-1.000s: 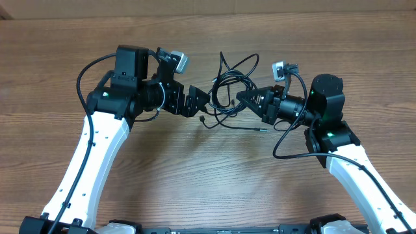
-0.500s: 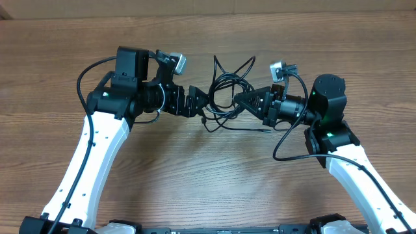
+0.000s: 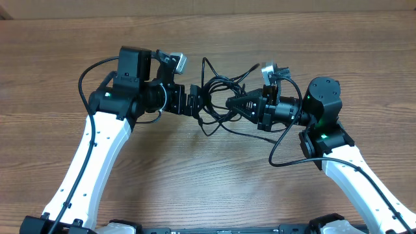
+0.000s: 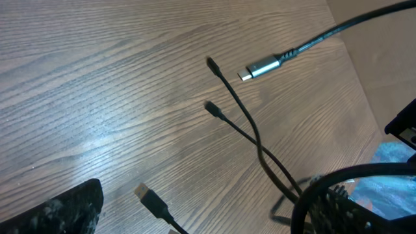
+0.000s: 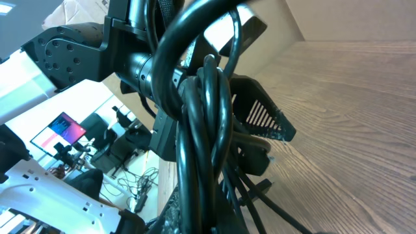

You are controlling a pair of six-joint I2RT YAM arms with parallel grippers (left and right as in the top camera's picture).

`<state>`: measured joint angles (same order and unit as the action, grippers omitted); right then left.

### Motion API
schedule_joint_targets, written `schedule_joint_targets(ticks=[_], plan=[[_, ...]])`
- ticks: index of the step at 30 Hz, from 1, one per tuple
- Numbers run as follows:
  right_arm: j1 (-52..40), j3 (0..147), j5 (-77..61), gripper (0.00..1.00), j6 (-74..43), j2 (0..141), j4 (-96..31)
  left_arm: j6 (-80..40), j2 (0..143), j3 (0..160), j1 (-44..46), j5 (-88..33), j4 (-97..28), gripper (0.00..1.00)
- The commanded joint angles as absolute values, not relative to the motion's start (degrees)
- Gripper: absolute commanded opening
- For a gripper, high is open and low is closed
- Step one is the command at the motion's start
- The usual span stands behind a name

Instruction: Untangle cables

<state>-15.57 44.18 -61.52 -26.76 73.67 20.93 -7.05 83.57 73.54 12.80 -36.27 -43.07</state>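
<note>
Two robot arms meet over a brown wooden table [image 3: 195,169]. Between them, a little toward 12 o'clock from the table's middle, is a knot of thin black cables [image 5: 201,143]. The right gripper [image 3: 237,104] is at 3 o'clock of the knot, its jaws shut, with a thick bunch of cords right by them. The left gripper [image 3: 197,103] is at 9 o'clock, its jaws wide, with one loop by a finger. Loose ends, one with a shiny silver plug [image 4: 260,67], dangle above the wood.
</note>
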Motion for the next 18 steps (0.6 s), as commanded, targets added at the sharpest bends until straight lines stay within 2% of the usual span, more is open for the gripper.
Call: schedule_joint_targets(ticks=[1, 3, 4, 6, 8, 9, 10, 15, 18], plan=[[-16.7, 44.6, -63.2, 0.04, -26.9, 73.3, 21.4, -7.7, 83.2, 74.0, 14.0, -37.1, -43.0, 1.0], [-16.7, 44.6, -63.1, 0.04, -26.8, 73.3, 21.4, -7.7, 83.2, 74.0, 14.2, -37.8, -43.5, 1.0], [-16.7, 44.6, -63.1, 0.04, -26.8, 73.3, 21.4, -7.7, 83.2, 74.0, 14.7, -38.6, -43.7, 0.95], [-16.7, 44.6, -63.1, 0.04, -26.8, 73.3, 21.4, -6.6, 83.2, 74.0, 15.7, -38.2, -43.6, 0.93], [-16.7, 44.6, -63.1, 0.04, -26.8, 73.3, 21.4, -5.8, 83.2, 74.0, 17.0, -34.4, -43.6, 0.84], [-16.7, 44.6, -63.1, 0.04, -27.1, 73.3, 21.4, -6.0, 83.2, 74.0, 17.7, -30.3, -43.8, 0.73], [-16.7, 44.6, -63.1, 0.04, -27.1, 73.3, 21.4, -7.2, 83.2, 74.0, 18.4, -25.9, -44.3, 0.7], [-16.7, 44.6, -63.3, 0.04, -28.4, 73.3, 22.1, -17.7, 83.2, 74.0, 18.9, -11.3, -48.4, 0.69], [-16.7, 44.6, -64.8, 0.04, -28.8, 73.3, 24.0, -21.4, 83.2, 74.0, 18.9, -6.8, -50.5, 0.64]])
